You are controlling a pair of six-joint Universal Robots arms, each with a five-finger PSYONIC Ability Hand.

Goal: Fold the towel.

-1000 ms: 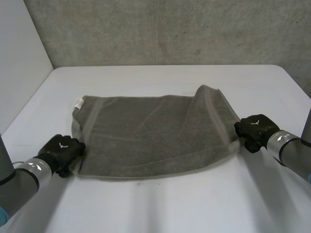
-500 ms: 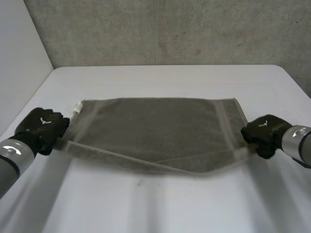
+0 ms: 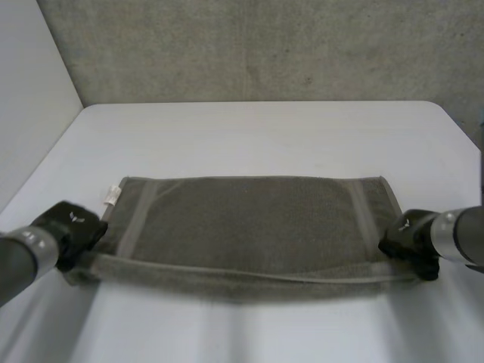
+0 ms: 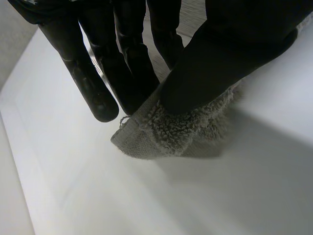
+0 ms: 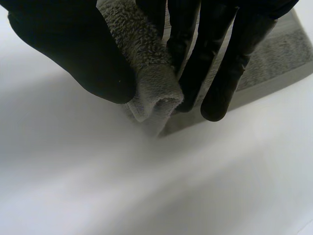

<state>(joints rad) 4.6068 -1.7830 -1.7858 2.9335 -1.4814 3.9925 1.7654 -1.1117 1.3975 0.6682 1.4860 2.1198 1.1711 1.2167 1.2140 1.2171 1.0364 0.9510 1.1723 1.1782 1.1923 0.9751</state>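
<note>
- At the left: black left hand [image 3: 72, 227] on a grey arm, low over the white table [image 3: 265, 128], at the near left corner of the grey-brown terry towel [image 3: 249, 227].
- In the left wrist view: left hand [image 4: 234, 49] grasping this corner of the towel [image 4: 166, 132], thumb pressed on top, fingers [image 4: 93, 83] on the other side of the cloth.
- Small white label [image 3: 111, 195] at the far left corner of the towel, just beside the left hand.
- In the middle: towel lying as a wide rectangle, stretched straight between both hands, on the near half of the table; one paler stripe near each short end.
- At the right: black right hand [image 3: 408, 238] at the near right corner of the towel.
- In the right wrist view: right hand [image 5: 73, 54] pinching the bunched corner of the towel [image 5: 151, 88] between thumb and fingers [image 5: 230, 68]; rest of the towel flat on the table behind the fingers.
</note>
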